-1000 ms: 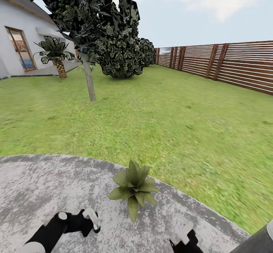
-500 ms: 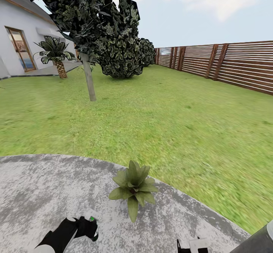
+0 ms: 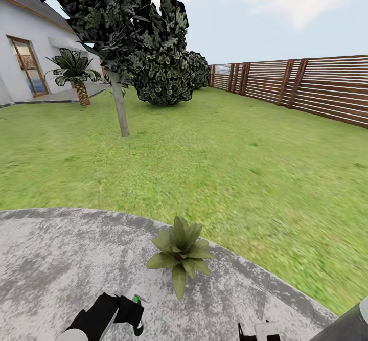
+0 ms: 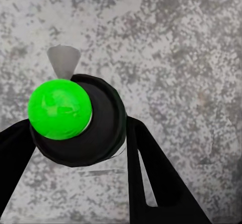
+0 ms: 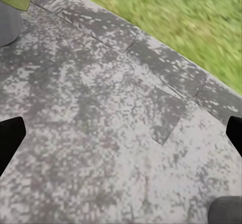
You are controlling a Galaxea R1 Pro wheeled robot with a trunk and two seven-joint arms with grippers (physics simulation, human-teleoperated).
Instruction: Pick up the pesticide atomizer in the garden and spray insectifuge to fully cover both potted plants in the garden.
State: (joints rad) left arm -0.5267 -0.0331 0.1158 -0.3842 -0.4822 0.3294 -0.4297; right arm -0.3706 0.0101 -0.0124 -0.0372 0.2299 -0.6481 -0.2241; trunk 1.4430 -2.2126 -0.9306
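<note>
One potted plant (image 3: 179, 253), a low rosette of broad green leaves, stands on the round grey stone patio (image 3: 51, 249) near its edge with the lawn. Its grey pot (image 5: 7, 25) appears at the corner of the right wrist view. My left gripper (image 3: 129, 313) is low over the patio, just left of the plant, shut on the pesticide atomizer (image 3: 136, 308). In the left wrist view the atomizer (image 4: 75, 121) shows end-on as a bright green dome on a black cap between the black fingers (image 4: 151, 173). My right gripper (image 3: 259, 330) hangs open over bare stone right of the plant.
Lawn (image 3: 230, 167) stretches beyond the patio to a brown slatted fence (image 3: 317, 88) on the right. A thin tree trunk (image 3: 120, 108), a big dark shrub (image 3: 166, 75), a small palm (image 3: 76, 75) and the white house (image 3: 20, 49) stand far back left. A dark grey object (image 3: 352, 325) cuts the near right corner.
My left gripper has moved right, toward the plant, with the atomizer, and turned so the green tip shows. The right gripper has sunk lower in the view.
</note>
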